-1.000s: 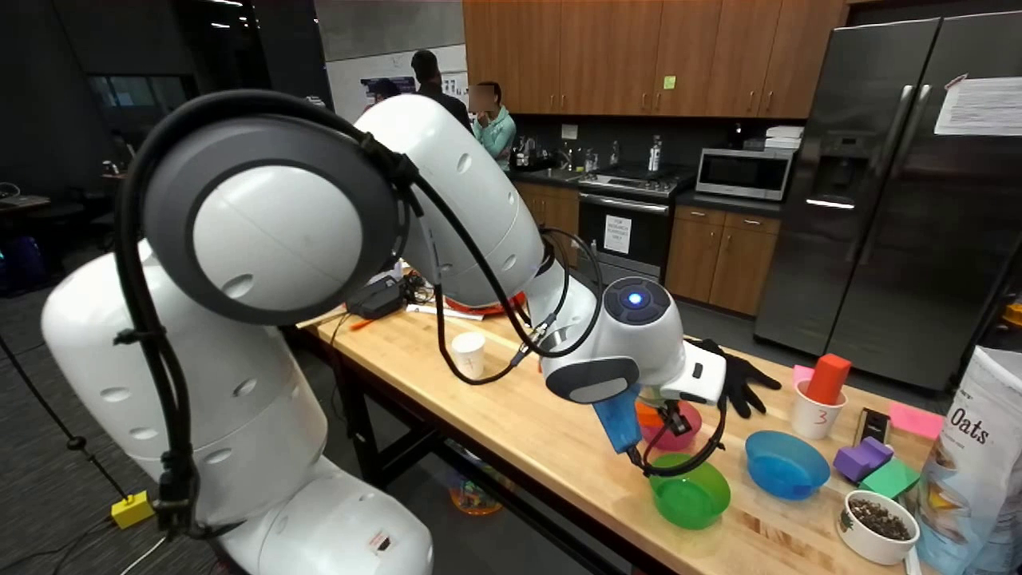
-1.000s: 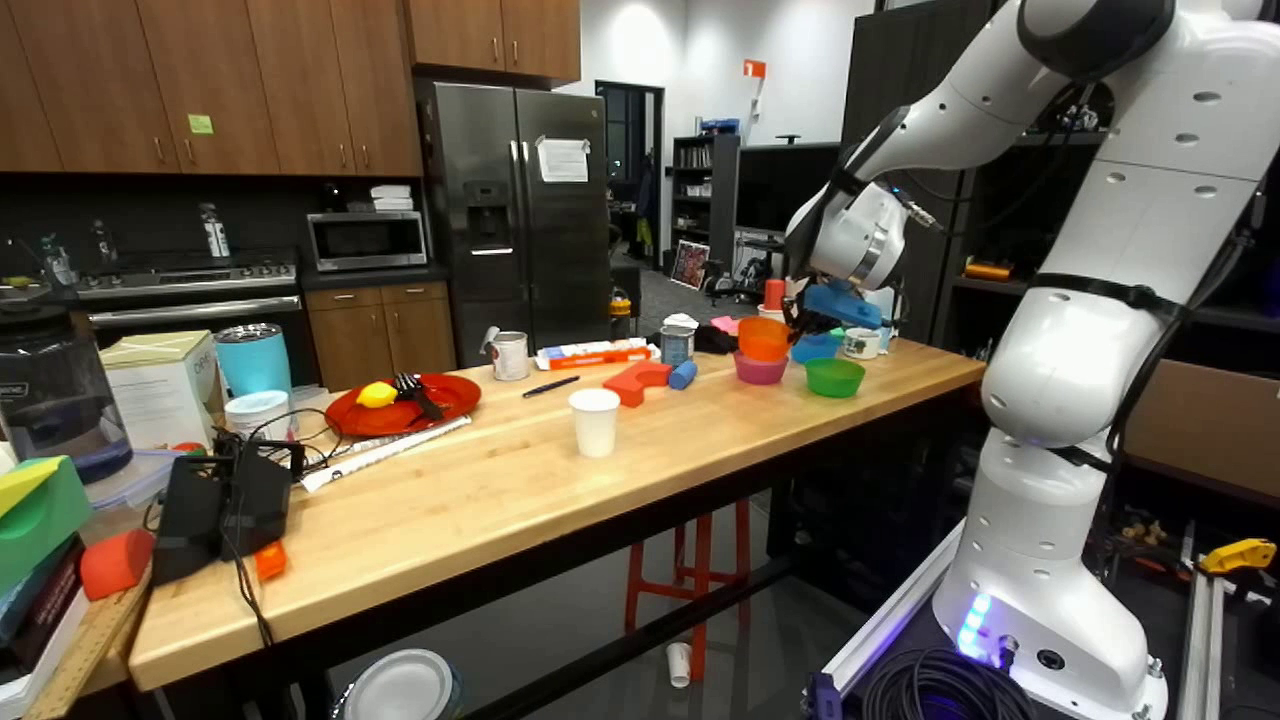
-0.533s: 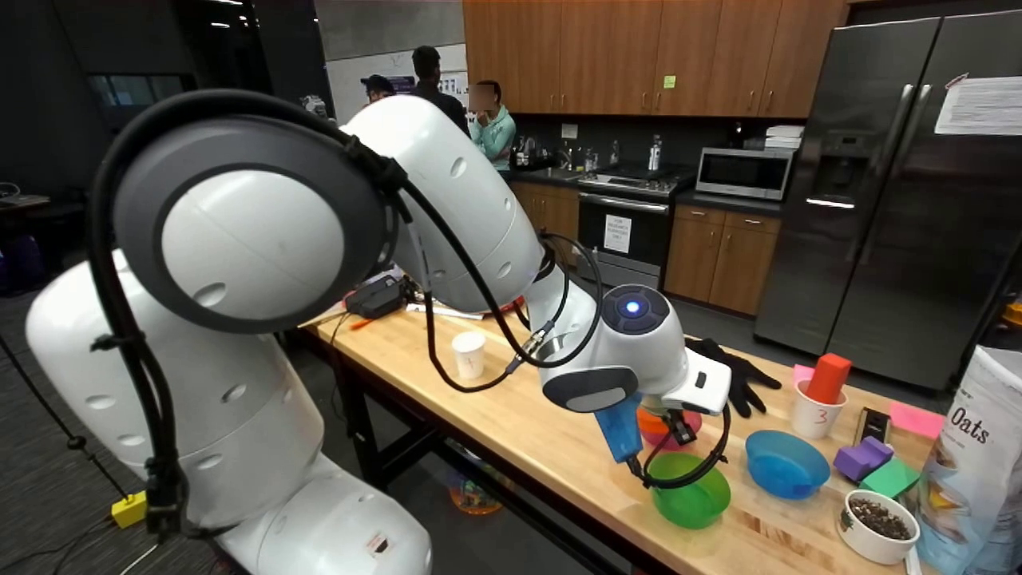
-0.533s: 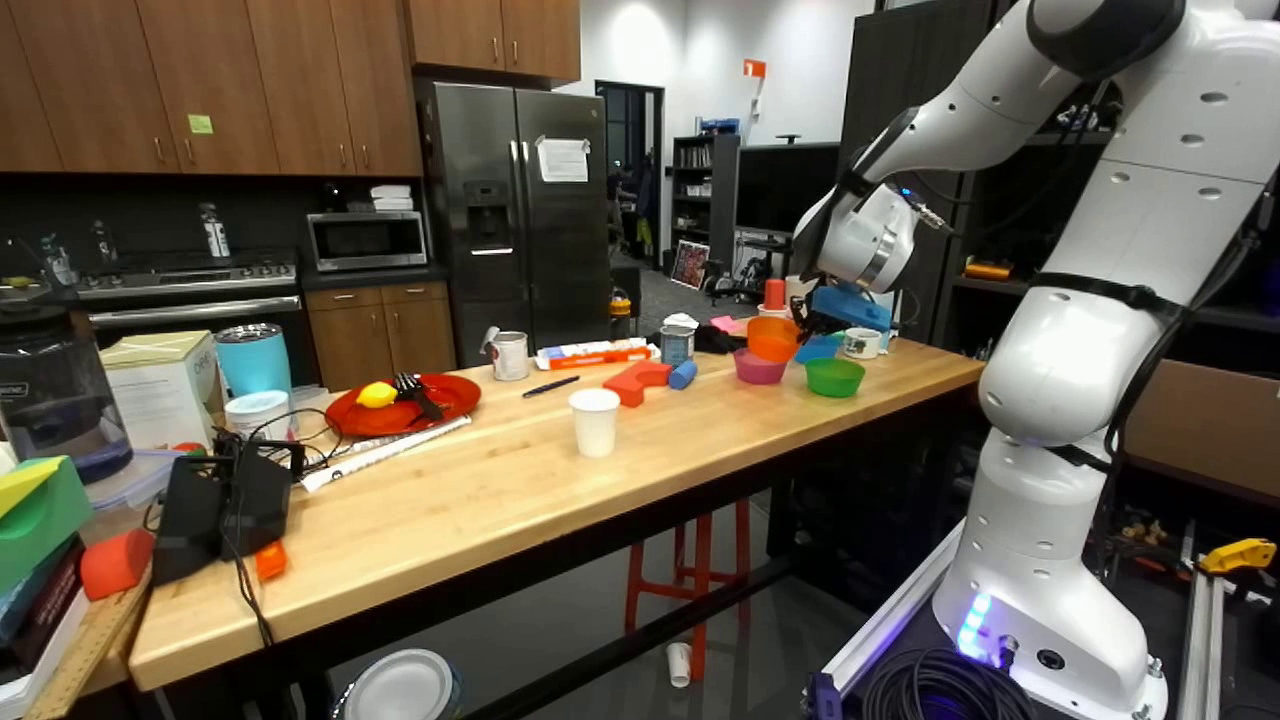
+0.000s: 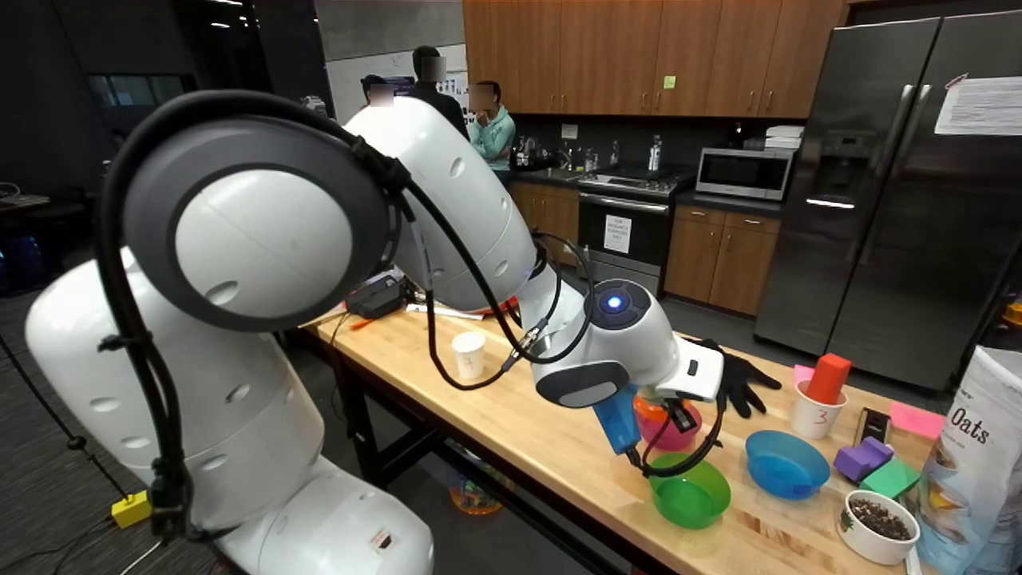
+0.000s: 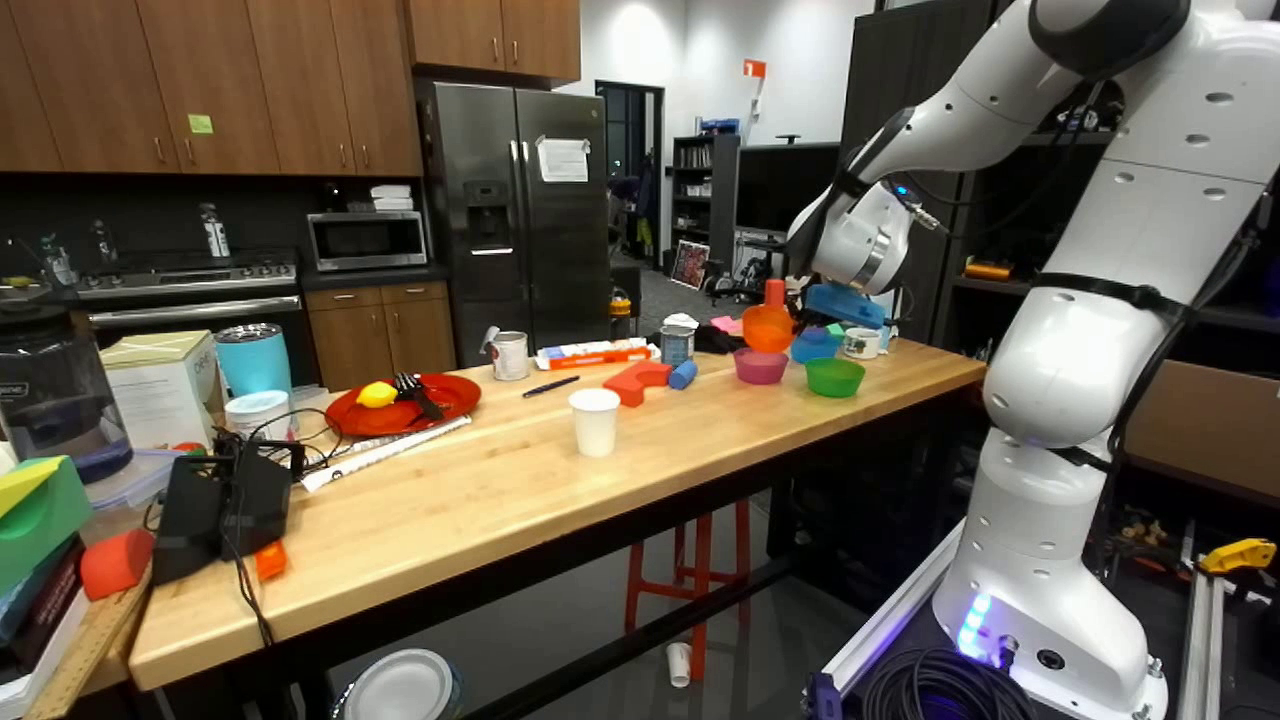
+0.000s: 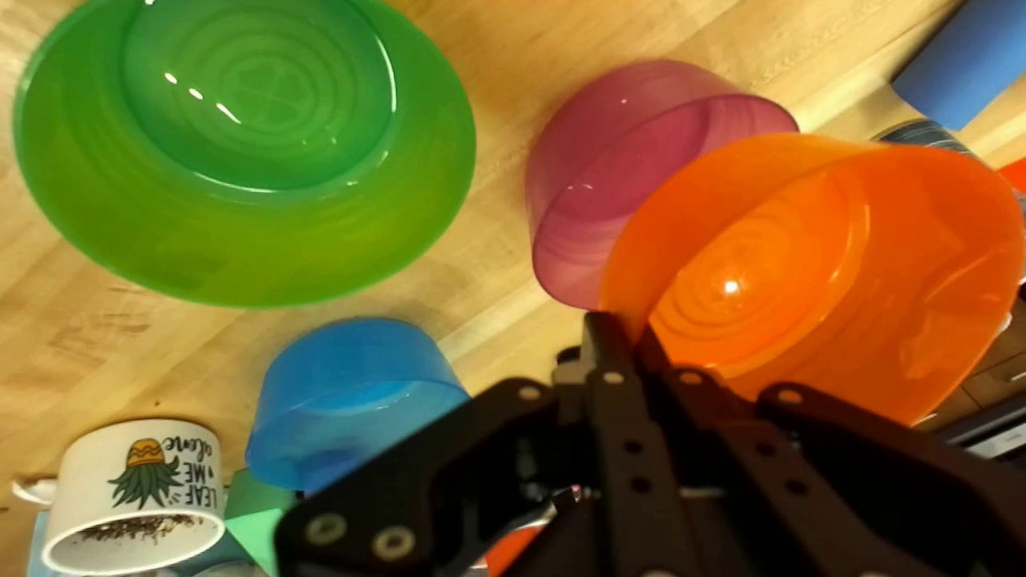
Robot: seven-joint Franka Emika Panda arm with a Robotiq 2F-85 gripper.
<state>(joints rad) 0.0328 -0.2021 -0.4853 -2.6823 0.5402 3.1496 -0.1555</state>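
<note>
orange bowl (image 7: 809, 280) hangs in the air over the wooden table (image 6: 500, 500), held by its rim: the gripper (image 7: 629, 336) pinches the thin wall of it between both tips. the wrist view looks into the open side, where a small bright glint shows on the ringed bottom. the pink bowl (image 7: 617, 172) stands on the table close by, partly covered by the orange one in the wrist view; whether the two touch, i cannot tell. near them, apart from the pink one, sits the green bowl (image 7: 256, 232). the blue bowl (image 7: 361, 377) stands between the pink bowl and a white pot (image 7: 132, 493), which has dark crumbly stuff (image 5: 878, 517) inside and a plant drawn on its wall. by the pot are a bag of oats (image 5: 970, 447), a purple block (image 5: 862, 458) and a green block (image 5: 890, 477). a black glove (image 5: 742, 379) lies near the pink bowl, and a red block (image 5: 828, 378) pokes up out of a white cup (image 5: 813, 419) marked 3. farther down the table are a red arch-shaped block (image 6: 632, 380), a blue cylinder (image 6: 683, 375), a paper cup (image 6: 595, 425) and a red plate (image 6: 455, 395) with a yellow lemon-like thing (image 6: 377, 395) lying on it.
</note>
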